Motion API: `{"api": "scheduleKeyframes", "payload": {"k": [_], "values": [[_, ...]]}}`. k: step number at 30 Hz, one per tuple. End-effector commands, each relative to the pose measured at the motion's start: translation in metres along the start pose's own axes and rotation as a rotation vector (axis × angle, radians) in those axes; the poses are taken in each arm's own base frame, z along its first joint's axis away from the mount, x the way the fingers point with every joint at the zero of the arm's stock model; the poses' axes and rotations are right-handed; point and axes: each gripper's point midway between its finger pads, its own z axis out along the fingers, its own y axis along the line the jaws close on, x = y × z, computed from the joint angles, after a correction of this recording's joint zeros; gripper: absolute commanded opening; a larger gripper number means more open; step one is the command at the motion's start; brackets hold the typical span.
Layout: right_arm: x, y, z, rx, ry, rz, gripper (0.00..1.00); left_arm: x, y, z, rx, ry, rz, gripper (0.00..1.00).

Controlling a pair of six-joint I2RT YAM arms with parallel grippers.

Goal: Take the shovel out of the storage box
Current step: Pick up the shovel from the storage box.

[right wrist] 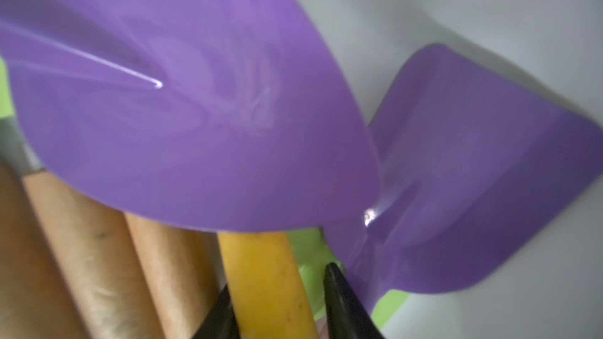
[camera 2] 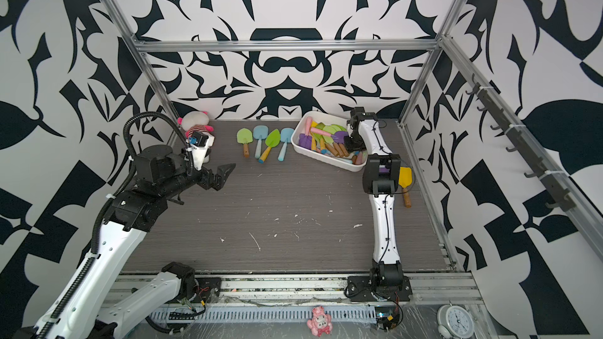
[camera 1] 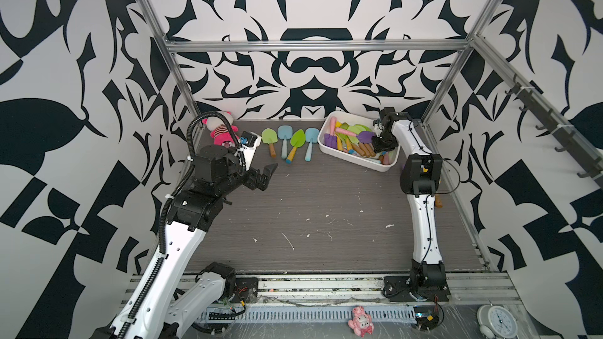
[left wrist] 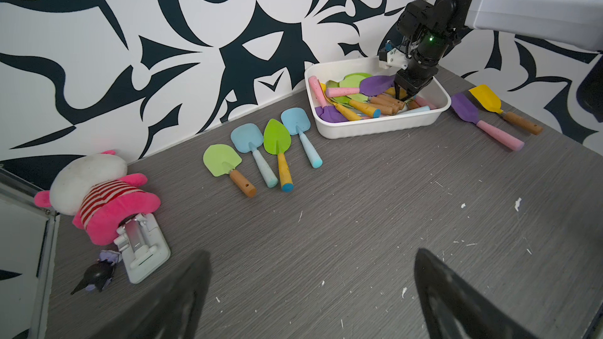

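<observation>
trouble first: the right gripper [right wrist: 279,277] is down inside the storage box [camera 1: 349,160] at the far right of the table [camera 1: 326,223]. its fingers [right wrist: 339,295] straddle the grip of a yellow-handled shovel [right wrist: 257,256] with a sliver of gap on one side, so it's not clamped that i can see. a purple blade [right wrist: 195,109] lies across that grip, and a straight lift could drag it up and spill it, or tug the box along. wooden handles [right wrist: 98,256] crowd in just beside, so a finger may catch one, and a round grip can roll free. the left gripper [camera 1: 267,177] hangs wide open over the left of the table, holding nothing. hidden: this shovel's own blade, buried under the purple one. the right wrist view is blurred, and in both top views the gripper covers the contact.
</observation>
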Motion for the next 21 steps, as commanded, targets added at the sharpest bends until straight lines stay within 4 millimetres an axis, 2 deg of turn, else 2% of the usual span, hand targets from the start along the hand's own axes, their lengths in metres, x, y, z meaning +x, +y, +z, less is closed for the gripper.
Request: {"api": "scheduleKeyframes", "payload": {"k": [1, 8, 12, 14, 15, 21], "values": [[-0.009, -0.003, -0.019, 0.019, -0.044, 0.031, 0.32, -0.009, -0.002, -0.011, 0.004, -0.023, 0.027, 0.99], [-0.002, -0.003, -0.038, 0.032, -0.037, -0.009, 0.1, -0.008, -0.002, -0.014, -0.006, -0.023, 0.041, 0.99], [0.002, -0.003, -0.052, 0.036, -0.035, -0.025, 0.05, -0.008, -0.001, -0.015, -0.01, -0.029, 0.044, 0.99], [0.006, -0.002, -0.052, 0.034, -0.022, -0.034, 0.01, -0.007, -0.001, -0.015, -0.012, -0.031, 0.045, 0.99], [0.005, -0.001, -0.063, 0.034, -0.036, -0.039, 0.0, -0.007, -0.001, -0.015, -0.013, -0.031, 0.045, 0.99], [0.014, 0.004, -0.077, 0.024, -0.024, -0.071, 0.0, -0.005, -0.001, -0.015, -0.017, -0.039, 0.046, 0.99]]}}
